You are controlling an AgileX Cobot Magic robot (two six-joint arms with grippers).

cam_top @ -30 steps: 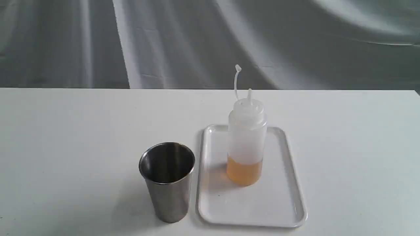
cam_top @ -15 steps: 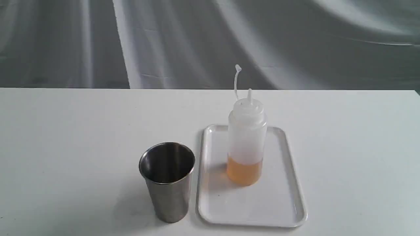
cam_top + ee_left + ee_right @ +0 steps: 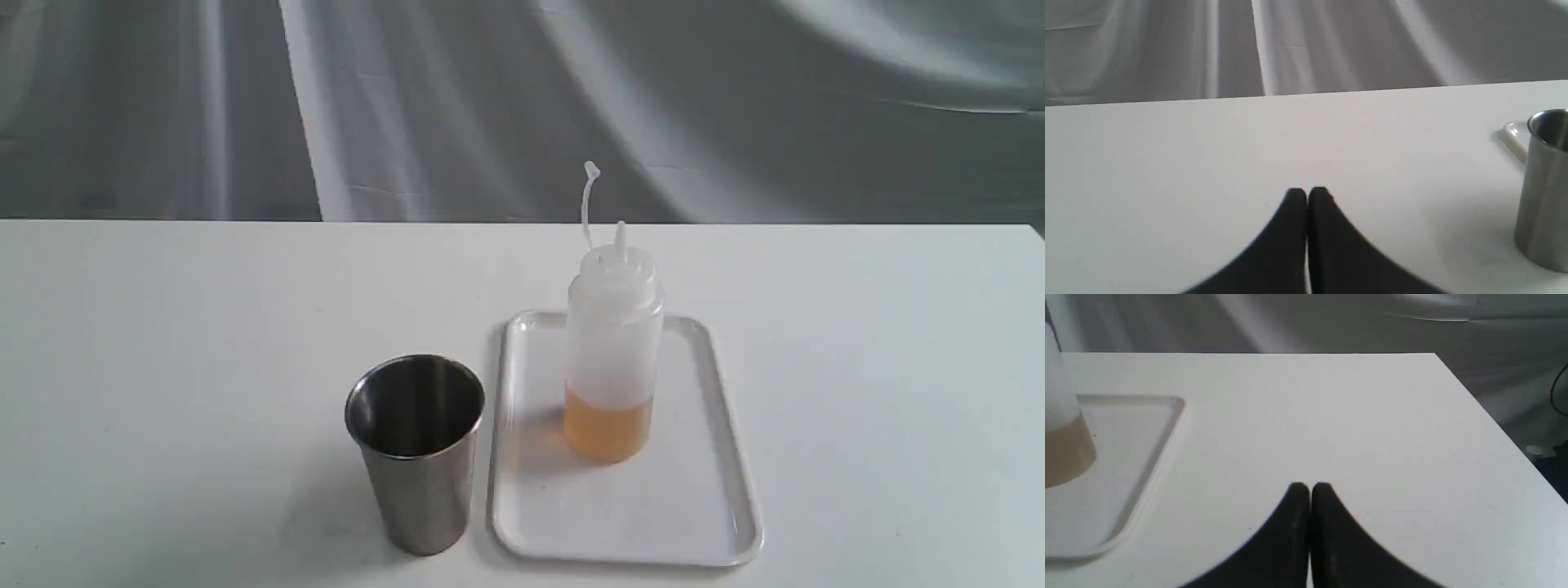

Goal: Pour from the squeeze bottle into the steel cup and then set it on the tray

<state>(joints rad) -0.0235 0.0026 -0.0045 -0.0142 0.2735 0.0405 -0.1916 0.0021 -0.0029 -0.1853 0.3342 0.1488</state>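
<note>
The squeeze bottle (image 3: 614,343) stands upright on the white tray (image 3: 702,523), amber liquid filling its lower part, its cap strap sticking up. Just left of the tray on the table stands the steel cup (image 3: 416,453), upright. Neither arm shows in the exterior view. In the left wrist view my left gripper (image 3: 1307,192) is shut with nothing in it, the steel cup (image 3: 1544,192) off to one side and a tray corner (image 3: 1515,139) behind it. My right gripper (image 3: 1309,487) is also shut and empty, with the tray (image 3: 1147,428) and the squeeze bottle (image 3: 1061,441) apart from it.
The white table (image 3: 163,367) ends at a far edge against a grey draped cloth (image 3: 408,106). The right wrist view shows the table's side edge (image 3: 1486,412) with dark floor and a cable beyond it.
</note>
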